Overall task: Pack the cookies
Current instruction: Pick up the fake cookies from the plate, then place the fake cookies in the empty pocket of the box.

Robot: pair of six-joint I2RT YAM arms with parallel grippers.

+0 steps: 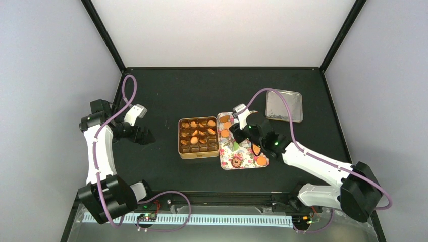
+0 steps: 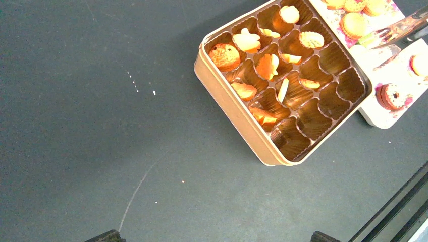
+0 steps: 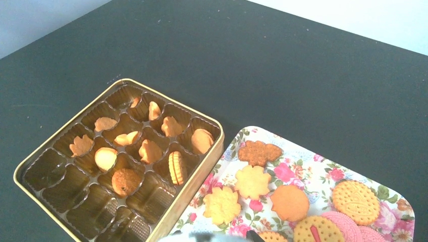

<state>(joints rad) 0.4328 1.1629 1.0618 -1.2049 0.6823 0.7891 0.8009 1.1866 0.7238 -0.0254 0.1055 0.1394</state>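
The square golden tin (image 1: 198, 154) holds several small orange-golden cookies (image 3: 150, 150) in its far and middle brown plastic compartments; the near compartments are empty. Right of it, touching it, a floral tray (image 1: 242, 151) carries more cookies (image 3: 252, 181): flower-shaped, round, pink (image 3: 348, 228) and a brown ring-shaped one (image 2: 392, 96). My right gripper (image 1: 236, 132) hovers over the tray's far left part; only its tips (image 3: 227, 237) show, close together, and I cannot see anything between them. My left gripper (image 1: 146, 136) is open and empty over bare table left of the tin (image 2: 232, 106).
A silver lid (image 1: 284, 106) lies at the far right of the black table. White walls enclose the table on three sides. The table's near edge has a metal rail (image 1: 202, 219). Bare black table lies left of and beyond the tin.
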